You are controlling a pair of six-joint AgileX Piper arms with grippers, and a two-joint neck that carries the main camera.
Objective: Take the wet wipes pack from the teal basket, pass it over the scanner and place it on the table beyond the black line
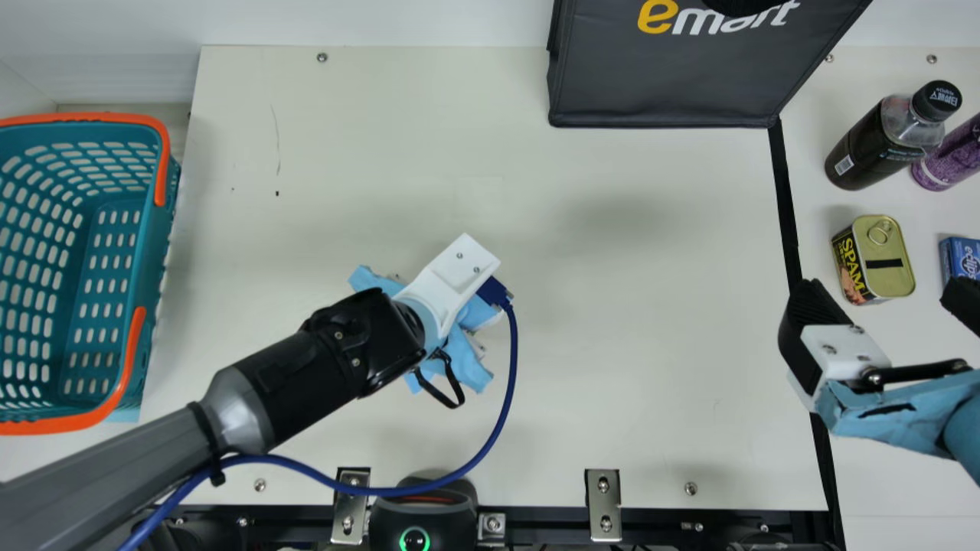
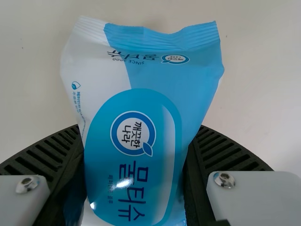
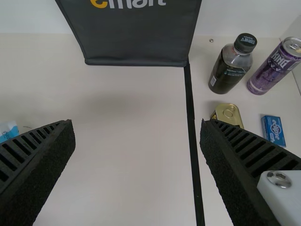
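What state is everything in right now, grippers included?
Wet wipes pack: gripped, visible end sealed
Left gripper: closed on the pack
Right gripper: open, nothing between its fingers
Teal basket: orange handles folded down
Scanner: green ring lit
Dark bottle: upright, capped
Purple can: upright
Spam tin: lid on, ring down
Blue box: lying down
Dark bag: standing
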